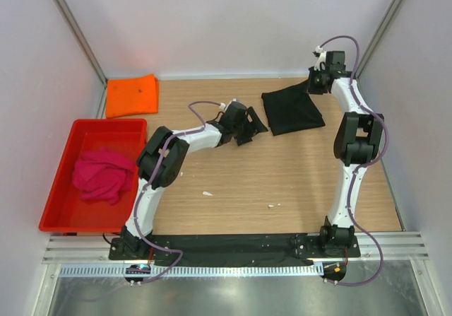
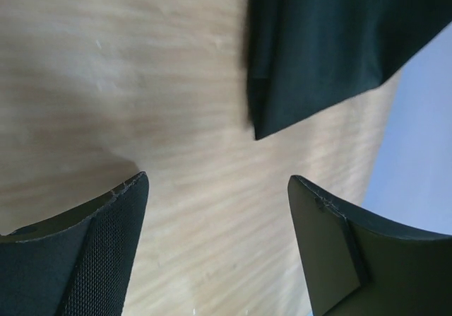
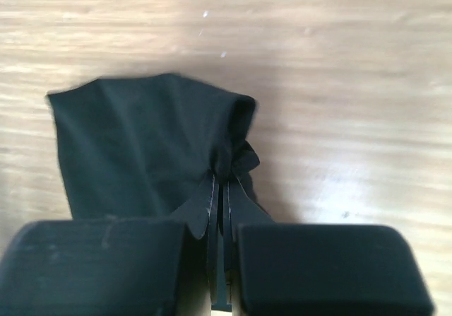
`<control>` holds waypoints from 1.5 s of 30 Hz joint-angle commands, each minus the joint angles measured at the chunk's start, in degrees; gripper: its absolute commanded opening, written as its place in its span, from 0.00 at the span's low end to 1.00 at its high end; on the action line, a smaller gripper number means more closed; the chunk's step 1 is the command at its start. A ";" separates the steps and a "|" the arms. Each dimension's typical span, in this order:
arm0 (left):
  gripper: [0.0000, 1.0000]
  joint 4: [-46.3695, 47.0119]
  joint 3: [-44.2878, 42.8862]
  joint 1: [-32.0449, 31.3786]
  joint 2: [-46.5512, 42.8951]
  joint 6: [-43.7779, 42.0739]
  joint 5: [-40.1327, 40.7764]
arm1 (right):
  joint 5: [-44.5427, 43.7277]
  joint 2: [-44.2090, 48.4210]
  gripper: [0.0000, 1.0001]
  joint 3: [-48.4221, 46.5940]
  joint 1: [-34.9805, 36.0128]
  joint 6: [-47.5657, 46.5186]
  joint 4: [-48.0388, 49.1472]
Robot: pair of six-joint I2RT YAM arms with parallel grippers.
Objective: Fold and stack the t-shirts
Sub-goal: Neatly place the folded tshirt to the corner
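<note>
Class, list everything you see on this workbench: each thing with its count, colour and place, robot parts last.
table: one, light wood, under everything
tray: one, red, left edge of the table
pink t-shirt: one, magenta-pink, bunched in the tray
orange t-shirt: one, orange, flat at the far left corner
black t-shirt: one, black, far right, one corner gripped
left end effector: one, black, open, just left of the black t-shirt
right end effector: one, black, shut on the black t-shirt
</note>
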State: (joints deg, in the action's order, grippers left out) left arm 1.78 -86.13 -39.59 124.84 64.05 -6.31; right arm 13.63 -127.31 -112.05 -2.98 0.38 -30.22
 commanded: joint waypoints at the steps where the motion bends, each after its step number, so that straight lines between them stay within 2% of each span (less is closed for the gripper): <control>1: 0.80 -0.02 -5.44 1.45 2.34 1.08 5.95 | 5.79 -3.03 0.04 -5.10 -0.27 -4.16 -0.98; 7: 0.77 -0.55 -13.43 2.15 7.69 -0.59 4.55 | 6.32 -4.44 0.06 -3.97 -1.50 -4.16 0.77; 11: 0.77 -0.55 -18.28 2.85 10.77 -2.18 3.58 | 0.80 -4.79 0.44 -4.92 -2.64 -3.54 1.48; 13: 0.76 -0.55 -19.07 3.29 11.04 -1.83 3.14 | -7.09 -5.06 0.63 -6.59 -2.82 -4.68 -0.18; 15: 0.74 -0.55 -18.82 3.91 10.17 -2.26 2.44 | -11.41 -4.97 0.72 -8.79 -2.91 -6.96 -1.68; 16: 0.73 -0.72 -18.29 4.00 9.64 -2.70 2.18 | -16.56 -4.53 0.76 -8.97 -2.82 -7.50 -1.69; 17: 0.73 -1.07 -18.03 4.35 9.03 -3.57 2.09 | -19.57 -3.75 0.83 -8.98 -2.73 -7.94 -1.43; 20: 0.72 -1.61 -15.83 5.05 5.34 -5.07 1.65 | -22.07 -2.60 0.85 -9.68 -2.47 -9.35 -1.42; 23: 0.72 -3.45 -15.12 5.66 4.10 -6.74 0.16 | -17.95 -1.46 0.84 -8.55 -1.68 -6.63 -0.64; 25: 0.76 -3.19 -16.35 5.93 4.89 -8.41 -0.63 | -14.44 -0.32 0.82 -5.83 -1.15 -2.96 0.15; 26: 0.77 -2.93 -17.40 6.19 5.67 -8.85 -1.16 | -10.59 0.21 0.81 -4.33 -1.06 -1.37 1.99; 28: 0.80 -2.05 -21.17 6.28 9.01 -9.47 -1.86 | -8.54 2.49 0.80 1.18 -0.97 2.67 4.89; 31: 0.80 0.94 -25.48 6.20 13.92 -8.60 -0.55 | -6.43 4.95 0.75 5.25 -0.80 4.01 8.07; 36: 0.74 4.63 -33.03 5.93 21.14 -5.96 2.26 | -5.54 6.89 0.73 7.89 -0.44 4.01 8.07; 40: 0.71 2.01 -40.77 5.32 27.29 -4.90 2.79 | -4.67 9.09 0.72 10.27 -0.44 4.71 10.44; 45: 0.70 1.12 -43.51 4.26 29.76 -5.34 5.42 | -4.49 9.01 0.71 10.01 -0.53 4.71 10.62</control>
State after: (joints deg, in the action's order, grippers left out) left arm 4.19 -127.17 -34.33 153.60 59.20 -3.99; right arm 8.16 -122.21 -101.97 -3.29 4.27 -22.94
